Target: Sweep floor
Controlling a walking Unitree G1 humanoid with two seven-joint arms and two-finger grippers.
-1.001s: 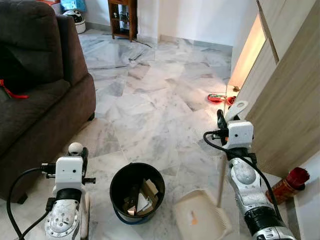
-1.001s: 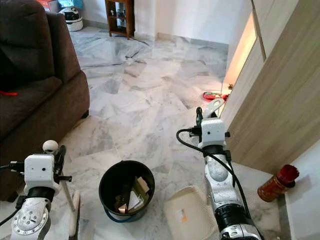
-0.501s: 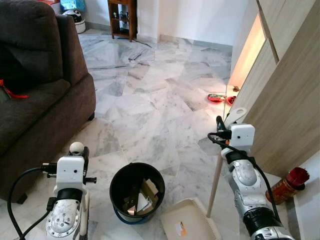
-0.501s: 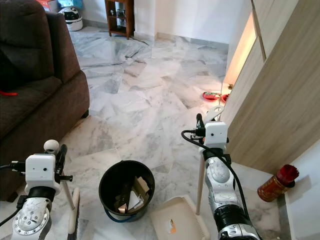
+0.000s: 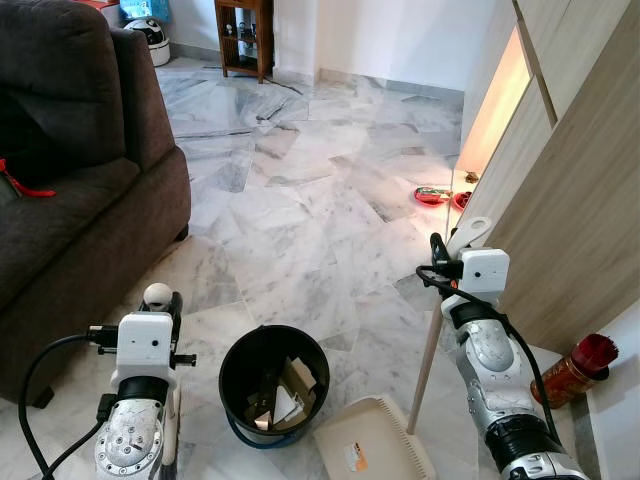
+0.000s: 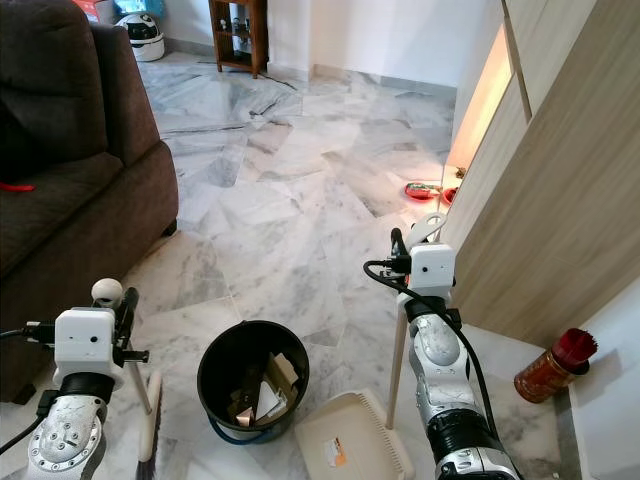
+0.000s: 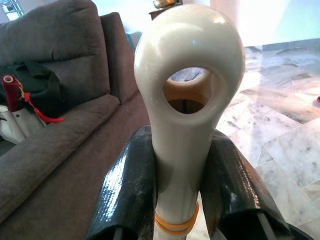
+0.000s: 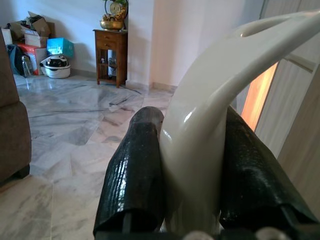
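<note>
- Marble floor (image 5: 300, 220) in grey-white tiles runs from the lower edge to the white wall at the top of the frame.
- A dark brown sofa (image 5: 70, 170) takes the left side; a wooden cabinet wall (image 5: 570, 200) rises along the right.
- A small wooden side table (image 5: 245, 30) stands at the top, left of centre.
- A black bin (image 5: 273, 380) with paper scraps inside sits on the floor at lower centre.
- Just right of the bin, at the bottom edge, lies the cream dustpan (image 5: 370, 455); its long pale handle (image 5: 425, 360) slants up to the right.
- The right gripper (image 8: 192, 165) has its jaws clenched on the curved cream top of that dustpan handle, right of centre in the frame.
- The left gripper (image 7: 177, 190), at lower left, holds its jaws clamped on the cream looped top of the broom handle (image 7: 187, 100); the broom's stick (image 6: 148, 400) reaches down beside the arm.
- A red-capped bottle (image 5: 575, 370) stands at lower right beside the cabinet.
- Something red (image 5: 432, 196) lies on the floor by the cabinet's lit gap.
</note>
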